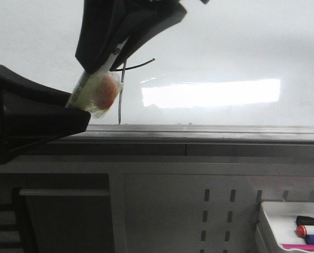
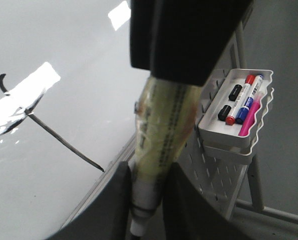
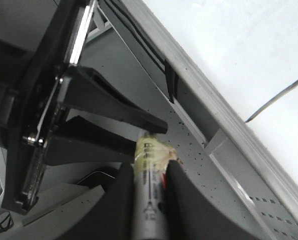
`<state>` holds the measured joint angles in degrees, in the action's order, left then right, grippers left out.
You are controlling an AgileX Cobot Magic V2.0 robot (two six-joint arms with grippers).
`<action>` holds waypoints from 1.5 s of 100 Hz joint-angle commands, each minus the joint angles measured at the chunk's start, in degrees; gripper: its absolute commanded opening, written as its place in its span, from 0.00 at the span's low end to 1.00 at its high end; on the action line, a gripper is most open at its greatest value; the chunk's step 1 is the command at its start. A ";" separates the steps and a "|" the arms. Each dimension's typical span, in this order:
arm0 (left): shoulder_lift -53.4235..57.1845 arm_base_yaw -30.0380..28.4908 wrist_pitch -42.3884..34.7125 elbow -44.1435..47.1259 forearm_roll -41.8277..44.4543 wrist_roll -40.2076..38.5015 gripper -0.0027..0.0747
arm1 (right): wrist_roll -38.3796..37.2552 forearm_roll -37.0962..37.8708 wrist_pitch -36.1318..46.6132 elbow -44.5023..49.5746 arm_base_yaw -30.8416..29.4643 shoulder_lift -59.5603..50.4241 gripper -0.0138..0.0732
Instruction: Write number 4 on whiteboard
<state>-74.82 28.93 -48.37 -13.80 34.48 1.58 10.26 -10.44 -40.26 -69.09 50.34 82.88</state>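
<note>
Gripping one taped marker (image 1: 96, 89), both tools (image 2: 146, 200) (image 3: 149, 190) hang clear of the whiteboard's (image 1: 225, 47) rail; thin black number 4 (image 1: 122, 87) drawn.

All views close on whiteboard (image 1: 225, 47)

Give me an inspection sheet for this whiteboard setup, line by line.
Surface: whiteboard, glossy, with a bright glare patch; grey rail below.
Job's things: 4 drawn in a thin black line, top partly hidden in the front view; taped marker held by both grippers.
Clutter: tray holding spare markers.
Grippers: left gripper shut on the marker; right gripper shut on the marker.
Cables: nothing seen.
Surroundings: perforated panel under the rail.
</note>
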 commanded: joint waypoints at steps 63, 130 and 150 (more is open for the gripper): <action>0.90 0.00 12.67 -7.89 -30.24 -23.08 0.01 | 0.36 2.79 4.49 -4.59 -7.51 -9.31 0.84; 0.28 -0.38 36.43 -20.69 -34.48 -26.30 0.49 | 0.32 1.92 2.65 -4.59 -7.52 -10.43 0.84; 2.14 -0.38 37.37 -20.69 -34.11 -26.30 0.55 | 0.32 2.74 2.32 -3.21 -7.62 -12.02 0.77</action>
<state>-75.42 28.60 -8.06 -32.62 0.69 -24.03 10.37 -8.00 -41.42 -71.56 43.16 73.89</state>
